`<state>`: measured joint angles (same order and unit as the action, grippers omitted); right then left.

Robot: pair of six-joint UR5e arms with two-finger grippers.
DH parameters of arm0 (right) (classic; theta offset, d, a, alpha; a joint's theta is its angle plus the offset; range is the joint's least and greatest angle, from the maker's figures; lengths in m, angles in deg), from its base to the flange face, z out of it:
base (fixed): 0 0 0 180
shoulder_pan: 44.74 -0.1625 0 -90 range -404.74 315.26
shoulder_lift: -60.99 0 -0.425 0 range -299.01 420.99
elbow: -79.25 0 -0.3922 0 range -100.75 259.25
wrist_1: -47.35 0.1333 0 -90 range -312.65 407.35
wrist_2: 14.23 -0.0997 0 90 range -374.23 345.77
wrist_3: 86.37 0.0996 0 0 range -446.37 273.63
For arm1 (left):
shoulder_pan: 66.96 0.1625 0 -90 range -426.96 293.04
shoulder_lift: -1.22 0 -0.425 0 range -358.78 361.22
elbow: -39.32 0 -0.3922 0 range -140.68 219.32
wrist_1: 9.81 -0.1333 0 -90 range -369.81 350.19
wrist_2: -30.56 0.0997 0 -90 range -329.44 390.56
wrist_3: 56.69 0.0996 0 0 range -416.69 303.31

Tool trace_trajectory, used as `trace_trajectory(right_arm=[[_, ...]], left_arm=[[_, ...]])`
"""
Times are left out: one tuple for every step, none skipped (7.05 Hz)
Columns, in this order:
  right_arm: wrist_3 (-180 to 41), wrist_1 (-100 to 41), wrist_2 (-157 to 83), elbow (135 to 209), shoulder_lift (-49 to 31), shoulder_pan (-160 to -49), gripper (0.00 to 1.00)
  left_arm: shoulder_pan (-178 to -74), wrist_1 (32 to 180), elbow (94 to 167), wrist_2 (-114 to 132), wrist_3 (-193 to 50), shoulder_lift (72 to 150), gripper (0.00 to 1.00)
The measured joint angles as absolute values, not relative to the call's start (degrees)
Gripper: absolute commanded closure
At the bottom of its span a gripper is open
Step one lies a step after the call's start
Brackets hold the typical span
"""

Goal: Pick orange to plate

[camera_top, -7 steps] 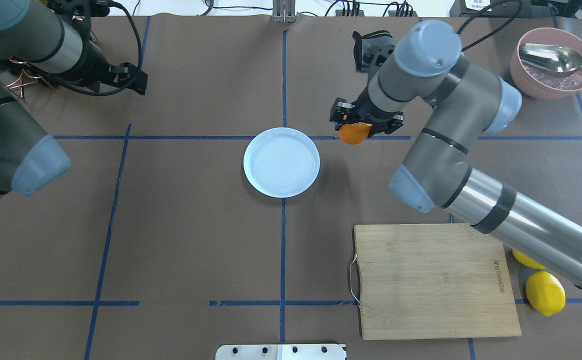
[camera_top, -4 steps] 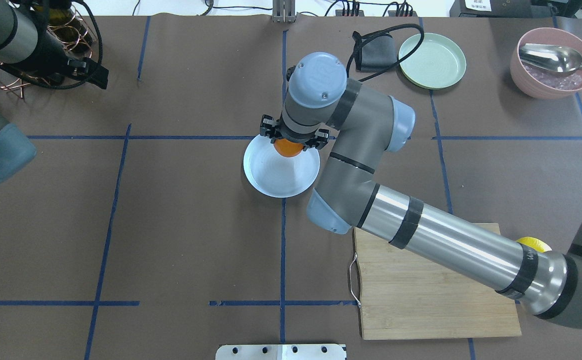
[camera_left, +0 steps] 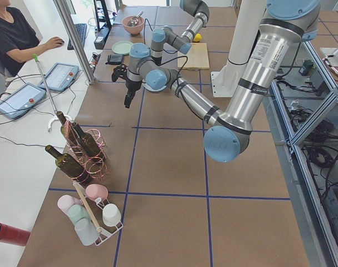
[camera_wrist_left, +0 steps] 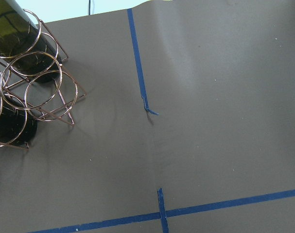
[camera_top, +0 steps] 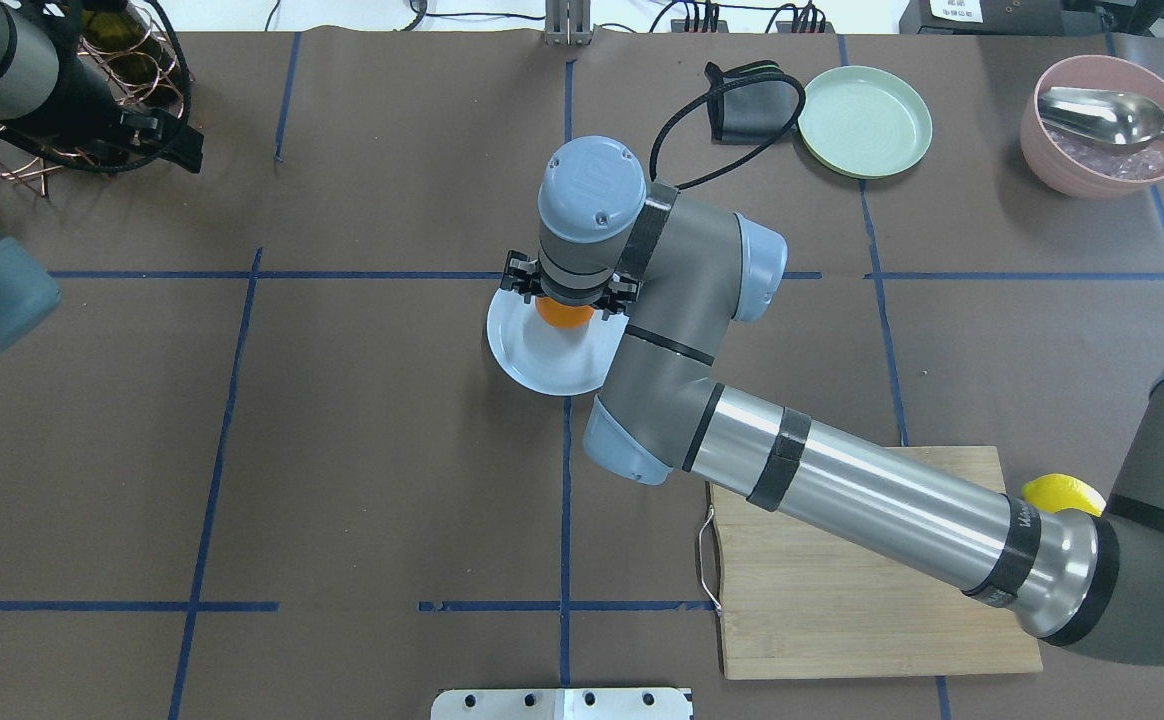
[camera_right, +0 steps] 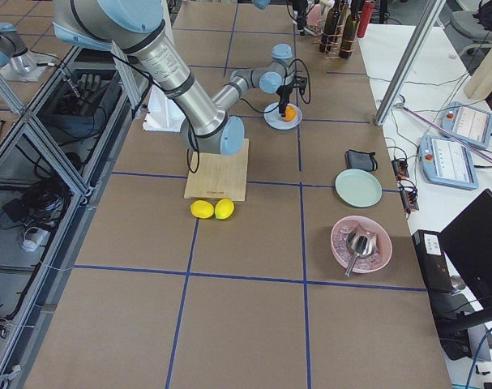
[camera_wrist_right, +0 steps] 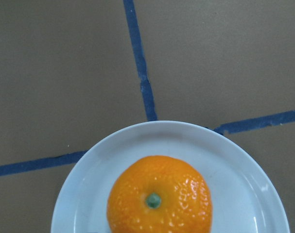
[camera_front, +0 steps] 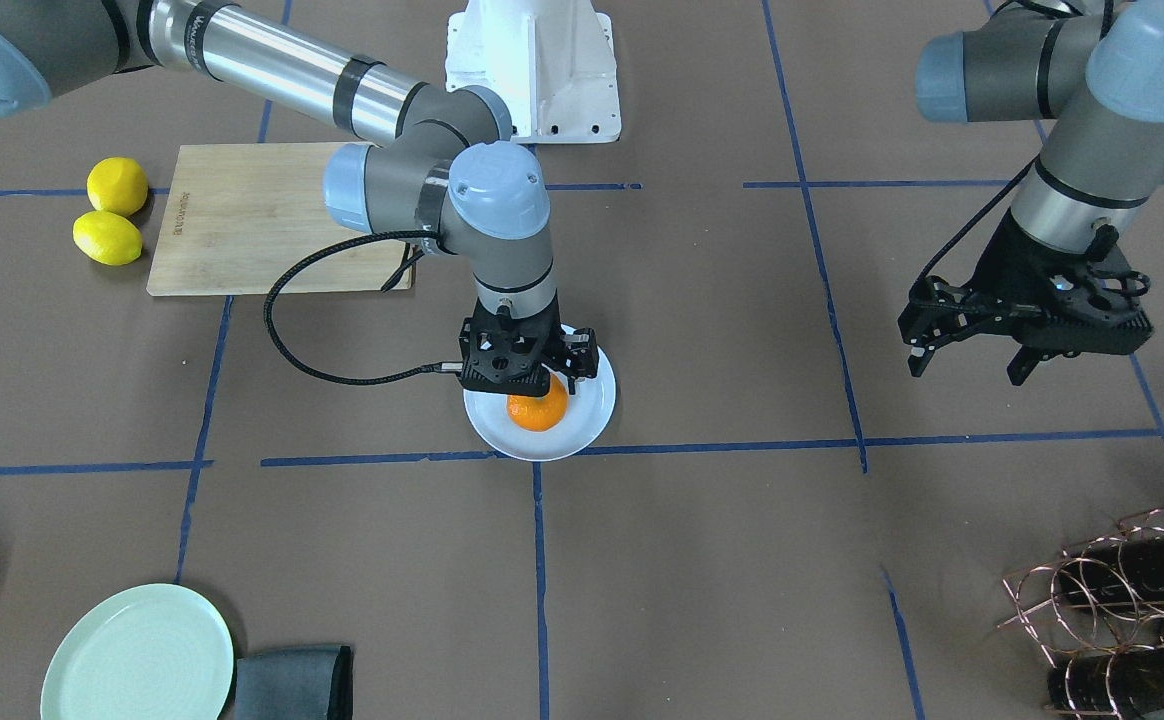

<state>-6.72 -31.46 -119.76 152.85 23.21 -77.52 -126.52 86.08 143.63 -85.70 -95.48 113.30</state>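
The right gripper [camera_front: 530, 382] hangs directly over the pale blue plate [camera_front: 590, 412]. The orange [camera_front: 539, 415] lies beneath it near the plate's middle, stem up. The fingers have let go of the fruit. The left gripper [camera_front: 964, 368], fingers spread and holding nothing, is far off at 10 o'clock in the overhead view. The round fruit could roll over the low rim if it is nudged as the gripper lifts.

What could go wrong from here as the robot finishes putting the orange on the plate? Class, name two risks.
1. The orange is round and the plate has only a low rim, so the orange might roll off now that it is free.
2. The right gripper hangs close over the orange, and no longer grips it. Rising before the jaws are fully open could lift or drag the orange and shift the plate.
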Motion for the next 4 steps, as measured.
trace_trajectory(right_arm=[[-7.1, -34.3, -121.2, 155.3, 22.8, -78.9, 0.0], [-8.7, -38.9, -123.5, 160.5, 21.1, -81.3, 0.0], [-13.0, -45.4, -125.9, 168.3, 17.6, -84.4, 0.0], [-20.8, -53.1, -127.5, 177.3, 12.6, -87.8, 0.0]], left_arm=[[-126.8, 86.2, 143.4, -87.2, -95.8, 113.5, 0.0], [-126.9, 86.3, 143.3, -87.8, -95.8, 113.6, 0.0], [-126.9, 86.5, 143.3, -87.8, -94.3, 112.8, 0.0], [-127.5, 86.8, 143.1, -87.8, -91.0, 111.0, 0.0]])
